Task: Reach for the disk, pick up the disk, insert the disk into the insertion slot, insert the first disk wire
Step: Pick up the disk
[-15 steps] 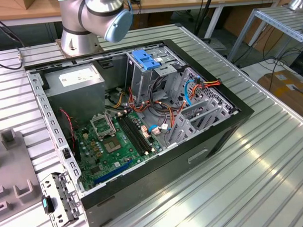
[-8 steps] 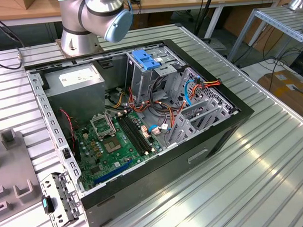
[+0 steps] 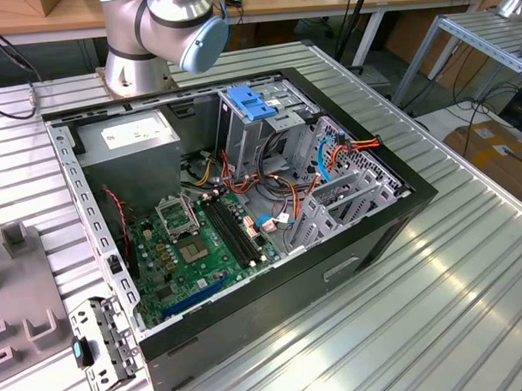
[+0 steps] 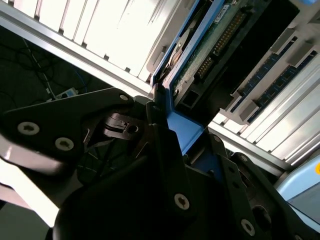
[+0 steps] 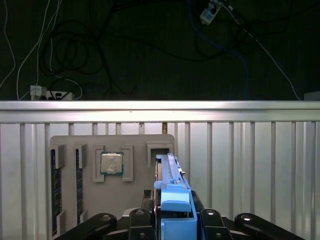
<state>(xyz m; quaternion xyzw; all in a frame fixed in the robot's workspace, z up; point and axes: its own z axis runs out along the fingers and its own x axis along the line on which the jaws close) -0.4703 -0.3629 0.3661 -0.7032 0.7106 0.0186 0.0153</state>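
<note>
The ribbed silver aluminium worktop (image 3: pixel 452 275) gleams glossy; the flat dark disk (image 5: pixel 172 197) wears a smooth, matt blue plastic frame.

Arm (image 3: pixel 157 32) base planted at the bench's (image 3: pixel 452 275) far edge, blue-capped joint just above it; tool (image 5: pixel 176 220) clamped, black fingers (image 5: pixel 142 219) pressed on both flanks of the disk (image 5: pixel 170 172).

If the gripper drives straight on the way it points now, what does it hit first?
The disk: its blue carrier sits right at the gripper, dead ahead. Beyond it lies the grey fixture tray; depth is hard to judge.
</note>
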